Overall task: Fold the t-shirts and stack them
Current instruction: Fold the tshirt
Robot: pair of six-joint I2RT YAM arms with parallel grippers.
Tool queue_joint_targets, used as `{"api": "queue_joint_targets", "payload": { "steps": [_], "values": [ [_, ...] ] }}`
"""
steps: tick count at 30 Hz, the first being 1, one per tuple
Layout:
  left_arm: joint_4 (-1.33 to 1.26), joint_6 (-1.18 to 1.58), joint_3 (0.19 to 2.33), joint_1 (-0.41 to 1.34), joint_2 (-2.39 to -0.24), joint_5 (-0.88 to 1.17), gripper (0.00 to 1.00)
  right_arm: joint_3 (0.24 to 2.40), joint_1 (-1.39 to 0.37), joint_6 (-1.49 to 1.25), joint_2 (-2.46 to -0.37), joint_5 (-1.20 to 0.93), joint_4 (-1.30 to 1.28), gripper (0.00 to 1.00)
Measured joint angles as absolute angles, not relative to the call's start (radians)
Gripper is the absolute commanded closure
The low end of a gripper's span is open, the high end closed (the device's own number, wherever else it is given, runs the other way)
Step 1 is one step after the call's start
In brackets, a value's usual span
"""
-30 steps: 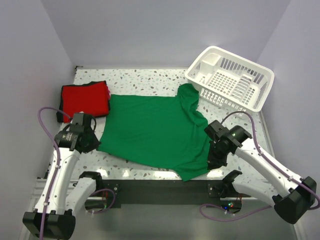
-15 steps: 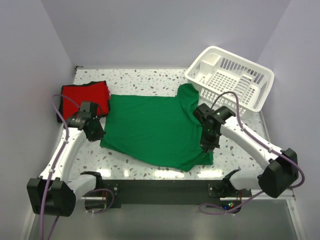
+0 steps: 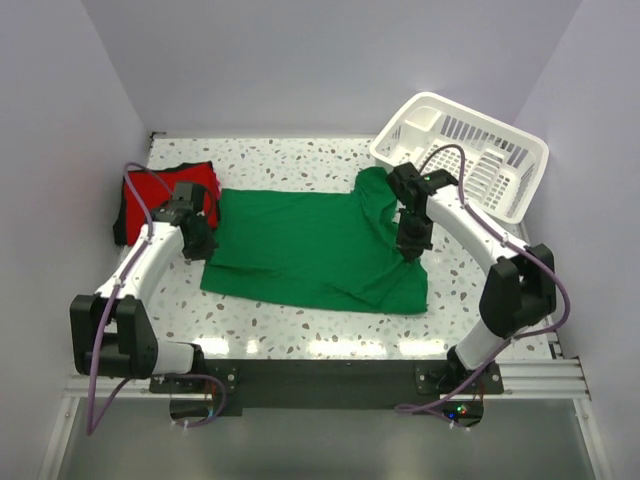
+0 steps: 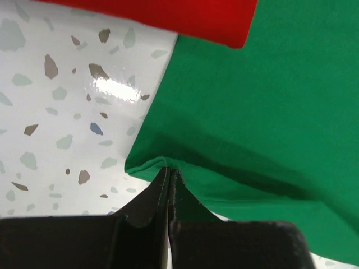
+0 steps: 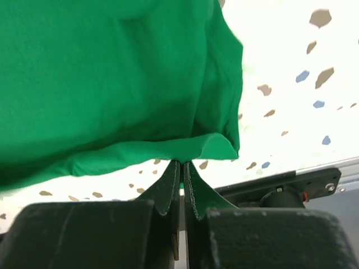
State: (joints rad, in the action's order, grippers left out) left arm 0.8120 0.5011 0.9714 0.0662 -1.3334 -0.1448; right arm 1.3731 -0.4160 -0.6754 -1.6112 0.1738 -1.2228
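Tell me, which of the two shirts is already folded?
The red shirt, at the far left, lies as a compact folded block. The green shirt is spread wide, pinched by the left claw and the right claw.

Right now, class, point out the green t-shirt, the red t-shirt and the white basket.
green t-shirt (image 3: 300, 245): top external view, flat middle of its body.
red t-shirt (image 3: 200, 175): top external view, far right part of its top.
white basket (image 3: 475, 133): top external view, its far slatted wall.
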Motion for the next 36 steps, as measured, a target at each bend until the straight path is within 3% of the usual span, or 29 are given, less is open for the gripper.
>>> {"api": "queue_joint_targets", "payload": {
  "steps": [24,27,28,30,31,34,36],
  "values": [
    [0.714,0.432,1.057,0.037,-1.529,-0.175,1.00,1.600,-0.378,-0.551,-1.888,0.216,-1.218,1.00],
    [0.713,0.421,1.077,0.037,-1.545,-0.176,0.82,1.628,-0.372,-0.537,-1.926,0.220,-1.218,1.00],
    [0.714,0.415,1.084,0.037,-1.549,-0.176,0.65,1.639,-0.370,-0.532,-1.939,0.220,-1.218,1.00],
    [0.714,0.403,1.099,0.036,-1.555,-0.181,0.46,1.668,-0.365,-0.524,-1.961,0.220,-1.219,0.76],
    [0.716,0.399,1.107,0.036,-1.556,-0.184,0.31,1.684,-0.361,-0.520,-1.974,0.219,-1.219,0.50],
    [0.719,0.397,1.127,0.035,-1.552,-0.195,0.18,1.729,-0.346,-0.504,-1.991,0.213,-1.214,0.32],
    [0.720,0.400,1.131,0.035,-1.537,-0.194,0.14,1.734,-0.333,-0.498,-1.984,0.201,-1.210,0.29]
  ]
}}
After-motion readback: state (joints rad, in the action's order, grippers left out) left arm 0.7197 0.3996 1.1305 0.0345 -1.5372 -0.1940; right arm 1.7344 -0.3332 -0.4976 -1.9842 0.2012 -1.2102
